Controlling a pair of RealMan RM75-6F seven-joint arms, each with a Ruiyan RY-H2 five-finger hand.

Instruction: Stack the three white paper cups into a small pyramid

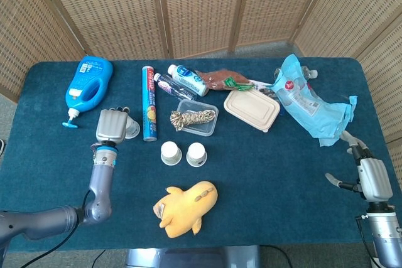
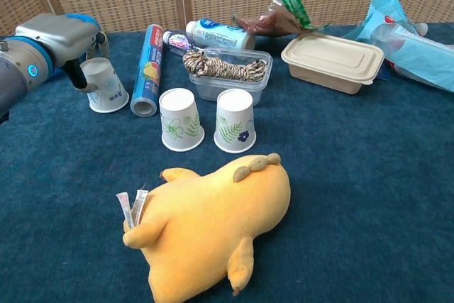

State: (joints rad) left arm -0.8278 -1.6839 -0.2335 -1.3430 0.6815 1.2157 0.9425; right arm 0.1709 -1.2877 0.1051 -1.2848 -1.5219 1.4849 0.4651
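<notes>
Two white paper cups stand upside down side by side mid-table, one with a green leaf print (image 2: 179, 119) (image 1: 169, 152) and one with a leaf and blue flower print (image 2: 235, 120) (image 1: 196, 154). A third cup (image 2: 104, 84) (image 1: 131, 130) stands tilted left of the blue tube. My left hand (image 2: 58, 34) (image 1: 112, 125) grips this cup from the left, thumb on its near side and fingers curled around its far side. In the head view the hand hides most of the cup. At the table's right edge my right hand (image 1: 370, 177) holds nothing, its fingers apart.
A yellow plush toy (image 2: 213, 228) lies in front of the two cups. Behind them are a clear box of rope (image 2: 227, 69), a blue tube (image 2: 147, 58), bottles (image 2: 216, 34), a beige lidded container (image 2: 332, 60) and a blue plastic bag (image 1: 311, 105). A blue detergent jug (image 1: 88, 83) lies far left.
</notes>
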